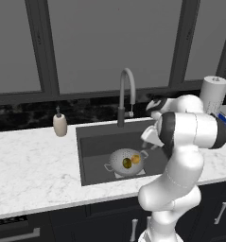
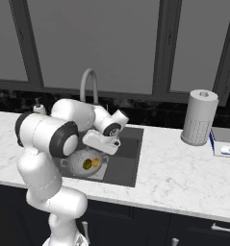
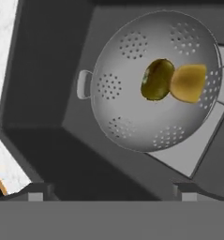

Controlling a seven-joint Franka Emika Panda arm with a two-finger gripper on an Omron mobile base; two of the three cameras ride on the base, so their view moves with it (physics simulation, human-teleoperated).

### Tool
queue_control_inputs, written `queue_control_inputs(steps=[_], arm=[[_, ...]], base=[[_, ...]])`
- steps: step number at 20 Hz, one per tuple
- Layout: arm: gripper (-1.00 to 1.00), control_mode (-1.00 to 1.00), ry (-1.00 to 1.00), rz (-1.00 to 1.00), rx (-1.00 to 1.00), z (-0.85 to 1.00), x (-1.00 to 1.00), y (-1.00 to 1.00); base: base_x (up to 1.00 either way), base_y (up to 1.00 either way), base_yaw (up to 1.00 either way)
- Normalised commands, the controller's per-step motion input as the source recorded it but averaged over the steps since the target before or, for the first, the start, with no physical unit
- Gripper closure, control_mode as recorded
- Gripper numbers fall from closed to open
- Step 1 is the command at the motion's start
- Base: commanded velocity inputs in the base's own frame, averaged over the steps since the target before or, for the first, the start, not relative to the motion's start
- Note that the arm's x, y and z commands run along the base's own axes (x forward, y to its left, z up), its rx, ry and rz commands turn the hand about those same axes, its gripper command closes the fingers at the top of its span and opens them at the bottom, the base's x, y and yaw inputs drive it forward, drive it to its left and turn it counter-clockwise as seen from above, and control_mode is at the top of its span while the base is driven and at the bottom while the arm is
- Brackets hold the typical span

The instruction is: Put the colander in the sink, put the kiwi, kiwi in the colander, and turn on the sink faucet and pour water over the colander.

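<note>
Inside the sink point(image 1: 93, 156), the colander point(image 3: 132, 93) holds both kiwis point(image 3: 174, 82).

Colander point(image 3: 132, 108) silver metal, clusters of small dark holes across bowl. Inside it: olive-brown kiwi point(image 3: 157, 79) at 9 o'clock of yellow kiwi point(image 3: 188, 83). Sink point(image 1: 98, 149) dark grey basin, lighter grey square on floor under colander. Faucet point(image 1: 126, 94) grey gooseneck, darker base. Counter point(image 1: 34, 165) white marble with faint grey veins. Soap bottle point(image 1: 60, 124) cream, dark pump top. Paper towel roll point(image 2: 199, 116) white with fine dotted texture. Backsplash point(image 1: 24, 116) black, mottled. Cabinets point(image 2: 150, 226) dark, silver handles.
</note>
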Motion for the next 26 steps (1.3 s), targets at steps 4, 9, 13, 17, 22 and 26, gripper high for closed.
queue_control_inputs(steps=[4,9,13,17,22,26], arm=[[-1.00,-1.00,-0.30,0.15,-0.09,0.57,-0.35,0.00],[-1.00,-1.00,-0.51,0.27,-0.22,0.51,-0.29,0.00],[-1.00,-1.00,-0.51,0.26,-0.11,0.45,-0.36,-0.04],[-1.00,-1.00,-0.48,0.18,0.03,0.39,-0.27,-0.02],[-1.00,-1.00,-0.54,0.20,0.19,0.42,-0.17,-0.11],[-1.00,-1.00,-0.20,0.09,0.25,0.27,0.17,-0.22]], base=[[0.00,0.00,0.00],[0.00,0.00,0.00],[0.00,0.00,0.00],[0.00,0.00,0.00],[0.00,0.00,0.00],[0.00,0.00,0.00]])
